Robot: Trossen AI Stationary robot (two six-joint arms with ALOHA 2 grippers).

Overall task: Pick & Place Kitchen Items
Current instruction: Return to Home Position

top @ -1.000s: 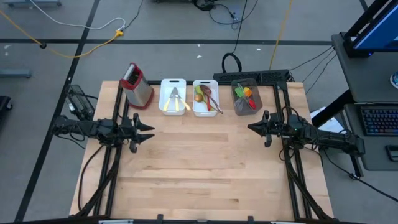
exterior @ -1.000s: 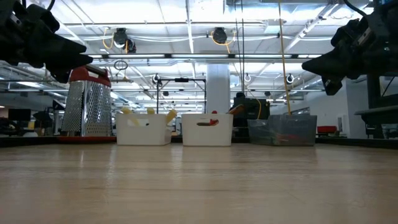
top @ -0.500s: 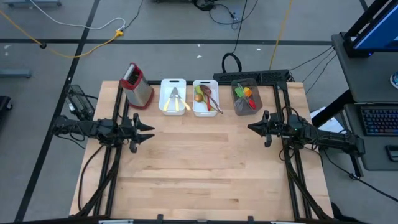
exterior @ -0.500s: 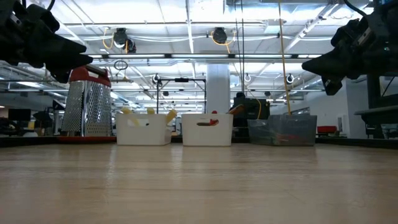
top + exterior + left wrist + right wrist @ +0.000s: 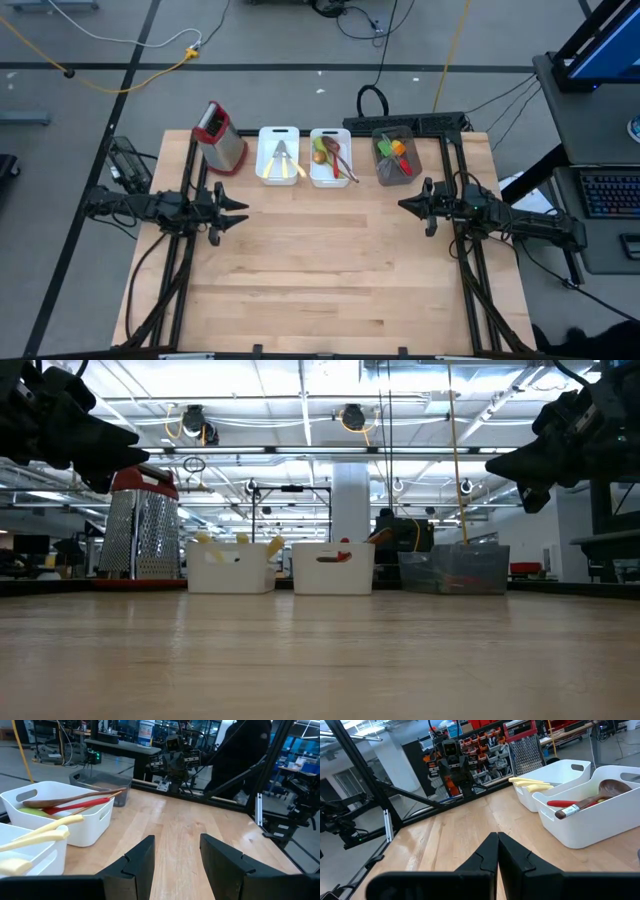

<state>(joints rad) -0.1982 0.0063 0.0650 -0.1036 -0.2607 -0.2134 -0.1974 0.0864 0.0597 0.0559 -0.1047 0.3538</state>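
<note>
Wooden tabletop [image 5: 320,280], left tool [image 5: 238,211] over its left side, fingers [image 5: 139,864] apart, right tool [image 5: 405,205] over right side, fingers [image 5: 487,854] together, utensils [image 5: 335,160] in bins [image 5: 279,130]

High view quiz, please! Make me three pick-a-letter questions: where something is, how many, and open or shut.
1. Where does the grater stand? A) at the left arm's end of the bin row B) between the white bins C) mid-table.
2. How many white bins? A) one B) two C) four.
3. The right gripper is: A) wide open B) holding a spoon C) shut, empty.
Answers: 1 A, it stands beside the left white bin; 2 B, two white, one grey bin; 3 C, its fingers touch.
</note>
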